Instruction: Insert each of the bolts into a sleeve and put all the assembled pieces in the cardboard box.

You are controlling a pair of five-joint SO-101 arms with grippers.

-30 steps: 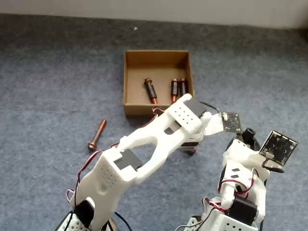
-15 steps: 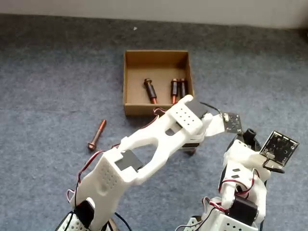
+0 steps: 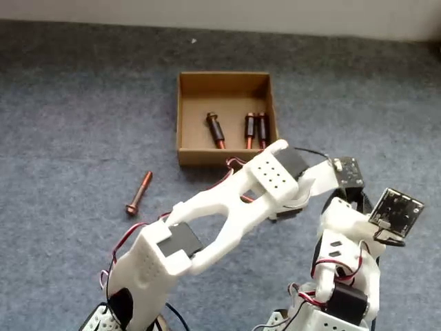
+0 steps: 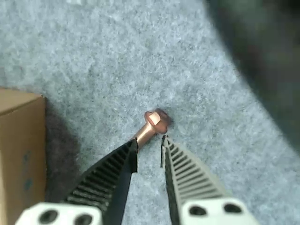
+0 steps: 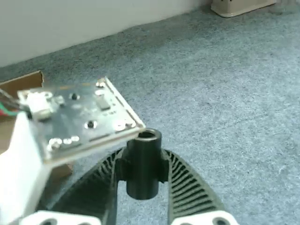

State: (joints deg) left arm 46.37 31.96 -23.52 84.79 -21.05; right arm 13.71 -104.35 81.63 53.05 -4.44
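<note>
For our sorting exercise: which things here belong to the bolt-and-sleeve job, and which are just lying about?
Job: cardboard box, three sleeved bolts inside, loose bolt on carpet, second bolt by left hand, black sleeve in right hand.
Lying about: beige object by the wall.

Right gripper [image 5: 143,158] clamped black sleeve [image 5: 143,171] between ribbed fingers [image 5: 187,180]. Sleeve upright, open bore facing up. Circuit board [image 5: 82,117] on white arm part just beside sleeve top, overlapping its rim. Cardboard box [image 5: 23,82] corner beyond board. Grey carpet [image 5: 225,103] around, pale wall [image 5: 70,23] far behind.
</note>
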